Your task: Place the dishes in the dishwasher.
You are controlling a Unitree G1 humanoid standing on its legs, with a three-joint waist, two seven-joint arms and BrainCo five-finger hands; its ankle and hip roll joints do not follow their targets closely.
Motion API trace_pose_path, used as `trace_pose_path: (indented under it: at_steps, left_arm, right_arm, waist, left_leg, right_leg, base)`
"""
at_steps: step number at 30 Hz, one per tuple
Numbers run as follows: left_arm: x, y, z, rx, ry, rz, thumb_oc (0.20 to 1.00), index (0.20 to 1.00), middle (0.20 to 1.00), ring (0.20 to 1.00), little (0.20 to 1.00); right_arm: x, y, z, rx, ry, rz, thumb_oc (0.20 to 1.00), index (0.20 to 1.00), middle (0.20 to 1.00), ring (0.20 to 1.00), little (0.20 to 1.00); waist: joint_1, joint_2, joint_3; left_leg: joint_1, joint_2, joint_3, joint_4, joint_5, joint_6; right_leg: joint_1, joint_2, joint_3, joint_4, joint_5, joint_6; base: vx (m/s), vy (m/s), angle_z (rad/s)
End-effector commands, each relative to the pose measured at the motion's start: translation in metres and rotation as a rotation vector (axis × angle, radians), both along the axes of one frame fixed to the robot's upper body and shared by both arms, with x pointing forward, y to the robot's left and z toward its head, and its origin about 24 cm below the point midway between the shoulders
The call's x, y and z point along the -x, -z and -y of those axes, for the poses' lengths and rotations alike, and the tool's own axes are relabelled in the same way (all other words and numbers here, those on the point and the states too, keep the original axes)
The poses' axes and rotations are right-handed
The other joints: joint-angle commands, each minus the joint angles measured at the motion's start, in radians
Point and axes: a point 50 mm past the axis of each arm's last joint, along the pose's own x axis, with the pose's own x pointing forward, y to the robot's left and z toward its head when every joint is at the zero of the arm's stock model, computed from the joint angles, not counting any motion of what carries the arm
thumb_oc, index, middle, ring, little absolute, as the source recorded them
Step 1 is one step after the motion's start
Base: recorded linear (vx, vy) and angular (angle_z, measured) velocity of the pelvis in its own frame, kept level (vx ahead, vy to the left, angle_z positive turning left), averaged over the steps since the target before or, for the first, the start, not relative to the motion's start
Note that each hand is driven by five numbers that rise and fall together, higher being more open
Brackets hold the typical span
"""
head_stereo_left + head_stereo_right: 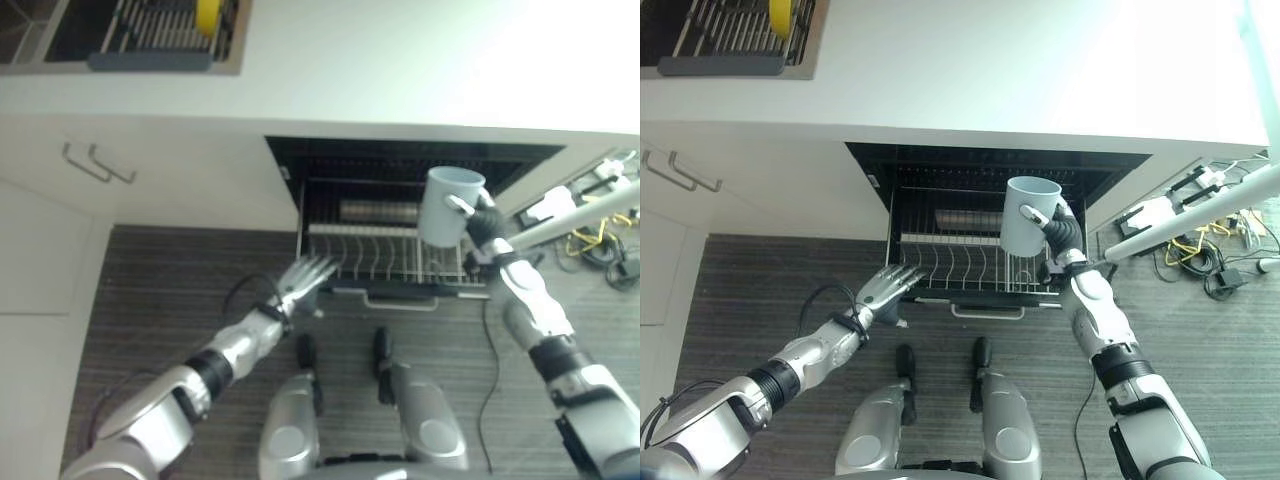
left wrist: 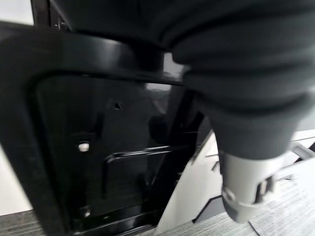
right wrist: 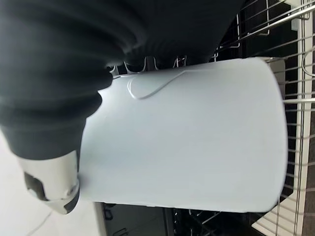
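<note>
Standing open under the counter [image 1: 970, 90], the dishwasher [image 1: 980, 175] has its wire rack [image 1: 960, 262] pulled out. Above the rack's right side, the raised right hand [image 1: 1060, 232] grips a pale blue mug [image 1: 1028, 216]. Near the rack's left corner, the left hand [image 1: 885, 287] reaches forward, fingers spread and straight.
</note>
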Motion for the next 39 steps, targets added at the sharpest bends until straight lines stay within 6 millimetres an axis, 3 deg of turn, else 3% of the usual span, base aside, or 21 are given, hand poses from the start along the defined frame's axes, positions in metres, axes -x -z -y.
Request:
trace_pose_path:
  at_steps: [1,12,19,27,39]
  left_arm:
    - [0.021,0.02,-0.006,-0.071,0.042,-0.074,1.0,1.0,1.0,1.0,1.0]
    - [0.006,-0.009,-0.003,-0.101,0.113,-0.004,1.0,1.0,1.0,1.0,1.0]
    - [-0.002,-0.024,-0.001,-0.041,0.117,0.035,1.0,1.0,1.0,1.0,1.0]
    - [-0.011,-0.055,0.009,0.011,0.168,0.133,1.0,1.0,1.0,1.0,1.0]
    - [-0.022,-0.074,0.008,0.045,0.161,0.212,1.0,1.0,1.0,1.0,1.0]
  right_arm:
    - [-0.007,-0.04,0.012,0.035,0.036,0.154,0.2,0.2,0.2,0.2,0.2]
    - [-0.037,-0.066,0.056,0.107,0.243,0.066,0.2,0.2,0.2,0.2,0.2]
    - [-0.044,-0.071,0.073,0.122,0.339,-0.006,0.2,0.2,0.2,0.2,0.2]
    - [-0.043,-0.055,0.083,0.171,0.379,-0.069,0.2,0.2,0.2,0.2,0.2]
    - [-0.043,-0.037,0.081,0.183,0.387,-0.148,0.2,0.2,0.2,0.2,0.2]
  waist:
    - [0.02,0.01,-0.041]
    - [0.06,0.049,0.004]
    - [0.076,0.067,0.032]
    - [0.081,0.088,0.054]
    - [0.081,0.12,0.058]
  left_leg:
    - [-0.053,0.012,-0.002,0.108,-0.016,0.005]
    - [-0.088,-0.01,-0.013,0.102,-0.008,0.011]
    - [-0.107,-0.018,-0.01,0.085,0.003,0.015]
    - [-0.12,-0.028,-0.001,0.068,0.011,0.018]
    - [-0.16,-0.038,0.009,0.053,0.023,0.015]
  right_leg:
    - [0.009,-0.069,-0.018,0.122,-0.08,0.06]
    - [-0.031,-0.077,-0.027,0.151,-0.084,0.058]
    - [-0.059,-0.079,-0.03,0.164,-0.08,0.06]
    - [-0.081,-0.085,-0.031,0.167,-0.072,0.066]
    - [-0.131,-0.091,-0.024,0.172,-0.063,0.07]
  base:
    - [0.0,0.0,0.0]
    - [-0.02,0.01,0.08]
    - [-0.02,0.0,0.01]
    - [-0.05,0.007,0.0]
    - [-0.04,0.001,-0.01]
